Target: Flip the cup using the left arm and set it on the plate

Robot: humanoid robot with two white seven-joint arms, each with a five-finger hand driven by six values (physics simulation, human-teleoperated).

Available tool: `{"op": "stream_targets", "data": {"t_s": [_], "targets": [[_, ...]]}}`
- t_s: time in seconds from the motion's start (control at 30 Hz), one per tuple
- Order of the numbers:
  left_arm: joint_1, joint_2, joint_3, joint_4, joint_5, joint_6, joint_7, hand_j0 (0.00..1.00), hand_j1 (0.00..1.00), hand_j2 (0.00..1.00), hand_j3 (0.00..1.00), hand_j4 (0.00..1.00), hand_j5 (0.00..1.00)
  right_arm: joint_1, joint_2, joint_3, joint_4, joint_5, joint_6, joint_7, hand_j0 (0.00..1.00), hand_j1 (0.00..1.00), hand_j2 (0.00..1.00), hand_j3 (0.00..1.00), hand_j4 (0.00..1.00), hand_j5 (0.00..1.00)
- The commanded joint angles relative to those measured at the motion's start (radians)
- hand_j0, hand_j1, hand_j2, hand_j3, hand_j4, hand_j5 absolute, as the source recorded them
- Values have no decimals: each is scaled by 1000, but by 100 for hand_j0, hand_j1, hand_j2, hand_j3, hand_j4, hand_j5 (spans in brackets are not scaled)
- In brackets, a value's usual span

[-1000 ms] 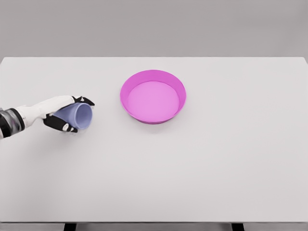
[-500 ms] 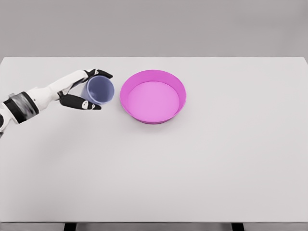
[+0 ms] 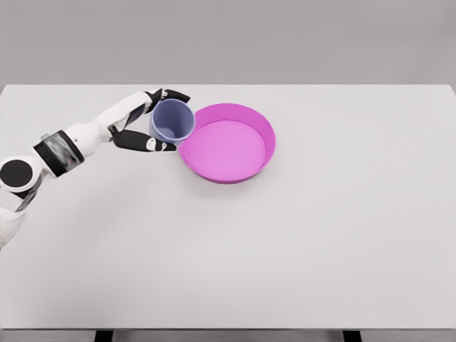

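holding the small lavender plastic cup [image 3: 172,120], the left hand [image 3: 146,122] has its black-tipped fingers [image 3: 173,95] wrapped over the far side and the thumb [image 3: 149,144] under the near side, so it's a firm grasp around the cup wall. cup is roughly upright, mouth facing up and slightly toward the camera, inside visible. it sits right at the left rim of the round magenta plate [image 3: 226,142], overlapping that rim in the head view. can't tell if the cup touches the rim, the plate or the desk. the cup is not inside the plate's basin. plate itself is shallow with a raised wall, lying flat on the white desk [image 3: 285,242], midway between the desk's left and right sides and toward the far half. white left arm [image 3: 64,151] comes in from the lower left edge, forearm stretched diagonally up and right toward the plate, dark band near the wrist section. right arm not visible anywhere in the view.
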Motion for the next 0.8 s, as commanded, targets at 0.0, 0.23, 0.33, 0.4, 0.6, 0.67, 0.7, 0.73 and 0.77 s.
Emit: {"op": "stream_targets", "data": {"t_s": [0.0, 0.23, 0.33, 0.4, 0.6, 0.67, 0.7, 0.73, 0.77], "targets": [[0, -21, 0, 1, 6, 0, -1, 80, 80, 80, 80, 80, 80, 0, 0, -1, 1, 0, 0, 0, 100, 100, 100, 100, 100, 100], [-3, -101, 1, 35, 6, -3, -1, 80, 80, 80, 80, 80, 80, 0, 0, 1, 1, 0, 0, 0, 100, 100, 100, 100, 100, 100], [-5, -130, 1, 60, 8, -38, 1, 80, 80, 80, 80, 80, 80, -2, 0, -1, 1, 0, 0, 0, 100, 100, 100, 100, 100, 100], [-5, -145, 1, 73, 32, -58, -1, 80, 80, 80, 80, 80, 80, 0, 0, -1, 0, 0, 0, 0, 100, 100, 100, 100, 100, 100], [-20, -214, 0, 155, 55, -129, -1, 80, 80, 80, 80, 80, 80, 0, 0, -1, 0, 0, 0, 0, 100, 100, 100, 100, 100, 100], [-20, -233, 0, 176, 57, -139, -1, 80, 80, 80, 80, 80, 80, 0, 0, 1, 1, 0, 0, 0, 100, 100, 100, 100, 100, 100], [-20, -239, -2, 198, 57, -158, -1, 81, 81, 81, 81, 81, 81, -2, 0, 1, 1, 0, 0, 0, 100, 100, 100, 100, 100, 100], [-20, -251, -2, 205, 55, -159, -1, 81, 81, 81, 81, 81, 81, -2, 0, -1, 1, 0, 0, 0, 100, 100, 100, 100, 100, 100], [-20, -256, -2, 213, 55, -161, -1, 81, 81, 81, 81, 81, 81, 0, 0, -1, 1, 0, 0, 0, 100, 100, 100, 100, 100, 100]]}}
